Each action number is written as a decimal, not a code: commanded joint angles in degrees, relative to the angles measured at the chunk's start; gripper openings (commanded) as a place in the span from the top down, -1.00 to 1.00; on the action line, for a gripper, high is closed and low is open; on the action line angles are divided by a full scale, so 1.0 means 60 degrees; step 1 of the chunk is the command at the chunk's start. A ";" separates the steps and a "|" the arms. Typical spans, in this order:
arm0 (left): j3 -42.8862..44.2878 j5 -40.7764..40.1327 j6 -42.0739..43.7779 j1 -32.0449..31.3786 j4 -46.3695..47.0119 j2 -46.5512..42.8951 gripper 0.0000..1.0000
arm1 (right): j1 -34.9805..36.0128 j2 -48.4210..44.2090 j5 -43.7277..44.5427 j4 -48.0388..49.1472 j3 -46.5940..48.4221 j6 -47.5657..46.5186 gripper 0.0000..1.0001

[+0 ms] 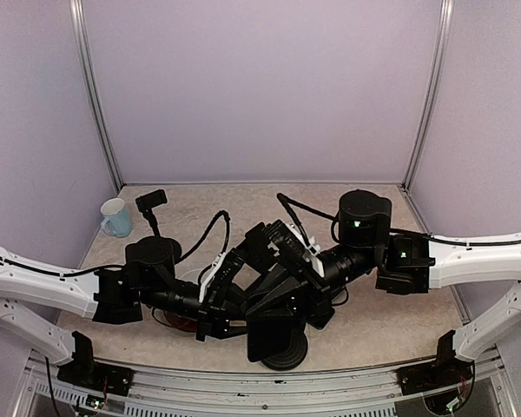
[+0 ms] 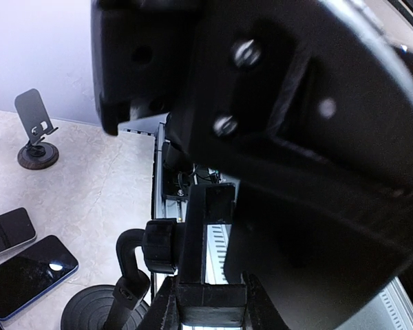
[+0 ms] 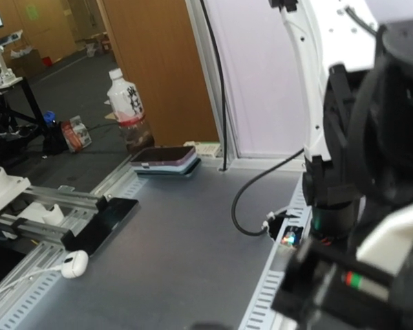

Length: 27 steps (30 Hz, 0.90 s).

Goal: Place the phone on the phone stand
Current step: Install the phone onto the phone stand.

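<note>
**Phone-to-stand run: arms knotted mid-counter, left claw nearly closed, right claw state unreadable**

Logged both arms folded inward over the counter (image 1: 373,321), meeting in one dark tangle; placed the left claw (image 1: 219,300) and the right claw (image 1: 282,287) close together inside it; the fingers of the left stand nearly closed, most likely around something; cannot tell for the right whether the fingers stand apart, together, or around anything.

Noted the black phone stand (image 1: 286,352), round base on the counter, just nearside of both claws; saw a dark flat slab (image 1: 273,334) over that base; cannot tell whether phone or the stand's own plate.

Checked the left wrist view, mostly blocked by the right arm's black housing (image 2: 296,137); found two handsets lying flat, dark screens up, low and left of the left claw: a blue-edged phone (image 2: 27,275) just beside the stand's base, a pale-edged phone (image 2: 7,232) next to it, farther from the claw.

Spotted a small phone stand (image 2: 33,130), upright, well left of the left claw; marked a pale blue mug (image 1: 115,217) near it.

Got only a grey bench (image 3: 165,261) off the counter from the right wrist view; could not make out that claw's fingers there.
</note>
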 commanded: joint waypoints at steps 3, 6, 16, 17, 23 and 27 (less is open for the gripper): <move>0.0420 0.0204 0.0274 -0.0079 0.0654 -0.0654 1.00 | -0.0073 -0.0304 0.0173 0.0487 -0.0307 -0.0206 1.00; 0.0442 0.0210 0.0321 -0.0095 0.0542 -0.0771 1.00 | -0.0140 -0.0359 0.0230 0.0473 -0.0444 -0.0289 1.00; 0.0379 -0.0004 0.0390 -0.0166 0.0212 -0.1063 1.00 | -0.0516 -0.0707 0.0698 0.0161 -0.0684 -0.0432 1.00; 0.0383 -0.0009 0.0394 -0.0159 0.0190 -0.1101 1.00 | -0.0558 -0.0737 0.0749 0.0134 -0.0694 -0.0412 1.00; 0.0356 -0.0120 0.0452 -0.0167 0.0077 -0.1265 1.00 | -0.0794 -0.0970 0.1203 -0.0127 -0.0976 -0.0474 1.00; 0.0369 -0.0159 0.0452 -0.0160 0.0014 -0.1260 1.00 | -0.0936 -0.1176 0.1419 -0.0226 -0.1176 -0.0345 1.00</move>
